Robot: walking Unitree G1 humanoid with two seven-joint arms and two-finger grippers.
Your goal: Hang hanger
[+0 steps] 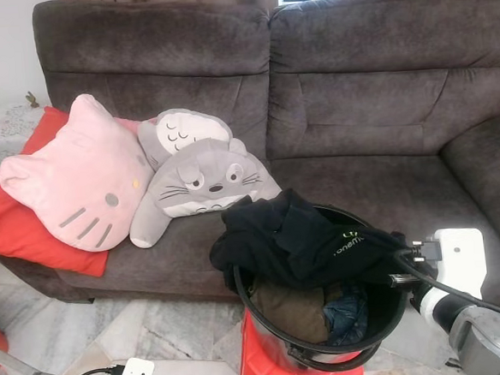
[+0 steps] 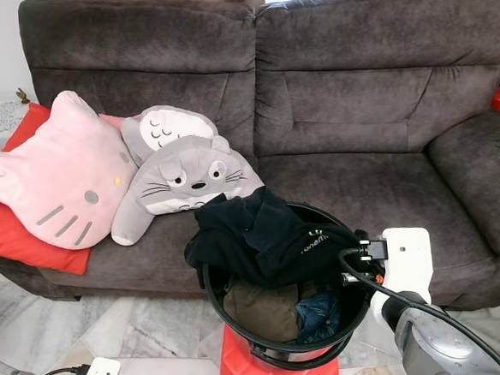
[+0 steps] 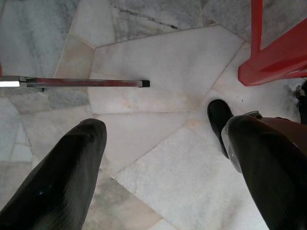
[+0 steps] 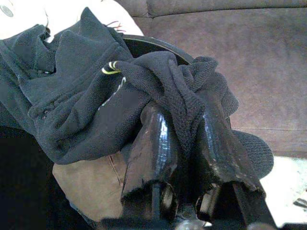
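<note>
In front of a grey sofa (image 1: 354, 86), the robot's right gripper (image 4: 184, 143) pinches a fold of a black garment (image 1: 296, 236) draped over the rim of a black bucket (image 1: 267, 311) that stands on a red stool (image 1: 267, 366). The left gripper (image 3: 163, 158) hangs over the marble floor (image 3: 163, 72) with its fingers spread wide, grasping nothing. No hanger can be made out in any view, so its whereabouts cannot be told. The risk, as it looks from here: the grip takes only a bunched edge of knit, which could slip free on a lift, or the garment's weight could drag the bucket over on its narrow perch. Inside the bucket lie an olive-brown cloth (image 1: 289, 309) and something blue (image 1: 349, 309), beneath the black garment.
</note>
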